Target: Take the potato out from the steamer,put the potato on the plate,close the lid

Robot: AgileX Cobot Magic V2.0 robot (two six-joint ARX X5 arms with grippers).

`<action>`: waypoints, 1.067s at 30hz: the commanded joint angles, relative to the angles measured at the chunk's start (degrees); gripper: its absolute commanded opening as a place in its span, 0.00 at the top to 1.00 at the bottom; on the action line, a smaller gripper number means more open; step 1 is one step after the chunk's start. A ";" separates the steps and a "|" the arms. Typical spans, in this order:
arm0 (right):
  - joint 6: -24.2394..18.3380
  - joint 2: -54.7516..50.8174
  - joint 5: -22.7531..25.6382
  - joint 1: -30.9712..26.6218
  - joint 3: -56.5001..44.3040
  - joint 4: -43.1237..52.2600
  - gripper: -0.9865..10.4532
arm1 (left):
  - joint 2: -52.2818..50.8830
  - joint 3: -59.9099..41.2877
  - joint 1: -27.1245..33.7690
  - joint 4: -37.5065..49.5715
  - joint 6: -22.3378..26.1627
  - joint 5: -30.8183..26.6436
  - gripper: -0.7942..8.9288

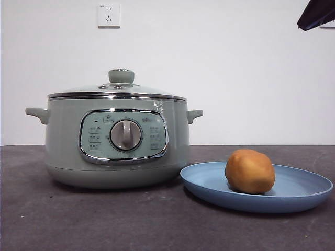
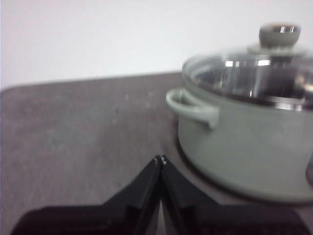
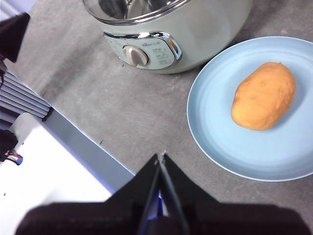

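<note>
- Nearest, the plate [image 1: 293,201] lies on the dark table [image 1: 104,225], the potato [image 1: 250,171] resting on it.
- Just beside the plate stands the steamer [image 1: 118,146], the lid [image 1: 119,86] seated on it.
- Away from the steamer, the left gripper [image 2: 160,159] and right gripper [image 3: 161,156] are both clenched, empty.

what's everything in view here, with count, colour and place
round electric steamer pot: one, pale sage green, on the dark table beside the plate
glass lid with chrome rim: one, clear with green knob, closed on the pot
shallow round plate: one, light blue, on the table
rounded potato: one, golden brown, lying on the plate
wall sockets: two, white, on the wall
left pincer: one, black, shut, near the pot's handle
right pincer: one, black, shut, above the table near the plate
</note>
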 commanded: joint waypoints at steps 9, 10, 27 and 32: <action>0.13 -0.02 0.15 0.07 -0.13 0.26 0.91 | -0.15 -0.85 0.15 -3.45 -0.61 0.55 0.92; 0.13 -0.02 0.15 0.07 -0.13 0.26 0.91 | -0.15 -0.87 0.15 -3.45 -0.61 0.59 0.92; 0.11 -0.02 0.15 0.07 -0.13 0.26 0.91 | -0.15 -0.87 0.13 -3.45 -0.61 0.63 0.92; -4.20 -2.21 2.67 -1.38 -0.13 0.48 0.91 | -0.15 -0.87 0.13 -3.45 -0.61 0.66 0.92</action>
